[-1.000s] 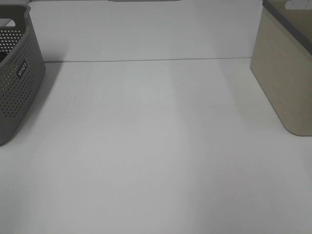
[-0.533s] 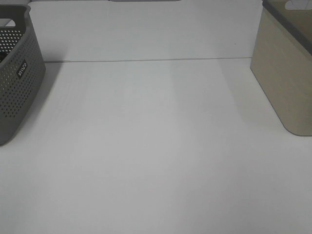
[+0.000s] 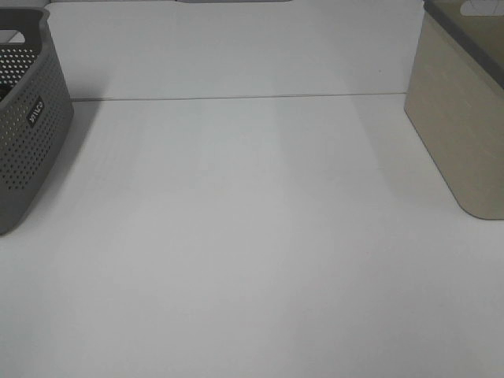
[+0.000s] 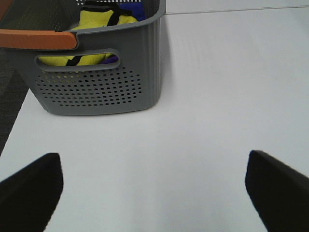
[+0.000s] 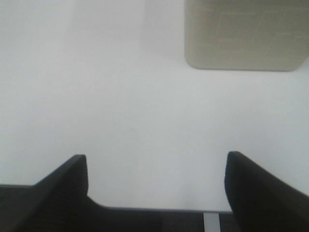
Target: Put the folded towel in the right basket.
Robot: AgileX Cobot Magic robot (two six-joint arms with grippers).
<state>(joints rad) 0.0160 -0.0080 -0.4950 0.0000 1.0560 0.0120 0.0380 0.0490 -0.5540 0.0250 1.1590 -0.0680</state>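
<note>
The beige right basket (image 3: 465,110) stands at the table's right edge; it also shows in the right wrist view (image 5: 244,34). No folded towel lies on the table in any view. The grey perforated left basket (image 3: 27,118) holds yellow and blue cloth (image 4: 104,21), seen in the left wrist view. Neither arm shows in the exterior high view. My left gripper (image 4: 154,188) is open and empty over bare table near the grey basket (image 4: 101,82). My right gripper (image 5: 157,186) is open and empty, some way short of the beige basket.
The white table (image 3: 252,236) spans the view, with a seam line (image 3: 236,98) at the back. An orange handle (image 4: 36,39) lies across the grey basket's rim. Dark floor shows past the table's edge (image 4: 9,96).
</note>
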